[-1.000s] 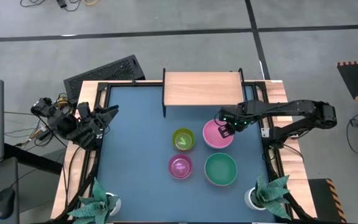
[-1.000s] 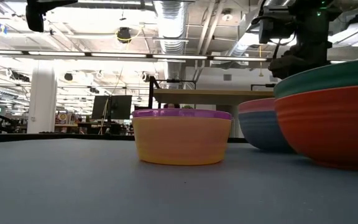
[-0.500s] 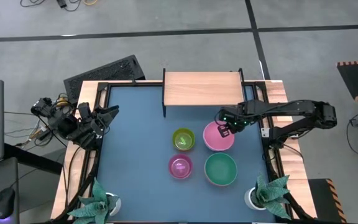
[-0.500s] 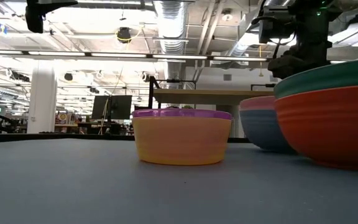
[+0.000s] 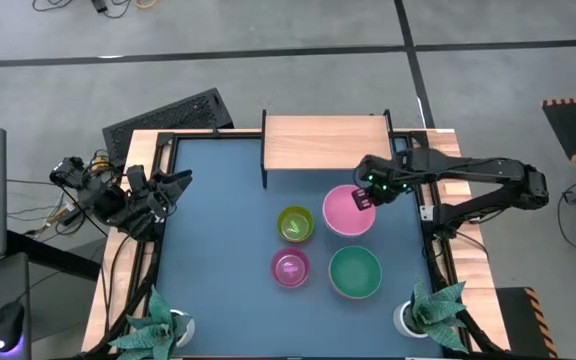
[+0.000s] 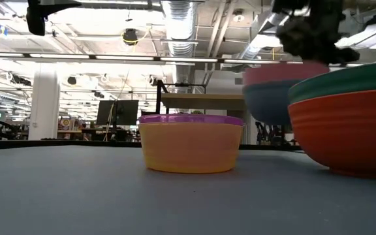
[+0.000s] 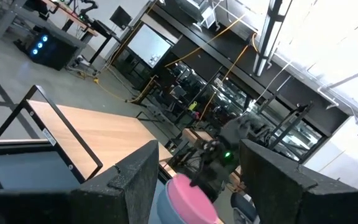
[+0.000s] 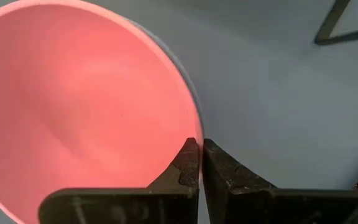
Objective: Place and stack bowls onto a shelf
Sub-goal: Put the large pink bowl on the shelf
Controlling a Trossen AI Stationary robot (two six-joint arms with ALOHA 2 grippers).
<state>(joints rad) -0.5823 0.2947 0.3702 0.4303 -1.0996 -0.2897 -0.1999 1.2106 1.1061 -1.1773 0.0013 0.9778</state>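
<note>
Two dark jointed arms, green indicator lights near the right gripper [image 5: 366, 194], flat matte-black textured fingers [image 8: 222, 171].

We count four bowls: one pink bowl [image 5: 346, 211], one green bowl [image 5: 355, 272], one yellow-green bowl [image 5: 294, 224] and one magenta bowl [image 5: 289, 268]. We also see one shelf [image 5: 325, 142], two potted plants and two arms.

Grey concrete floor [image 5: 268, 45] with dark seams; white pillar [image 6: 44, 104], ceiling ducts [image 6: 181, 23], strip lights [image 6: 96, 59], monitor [image 6: 124, 111] behind worktop.
</note>
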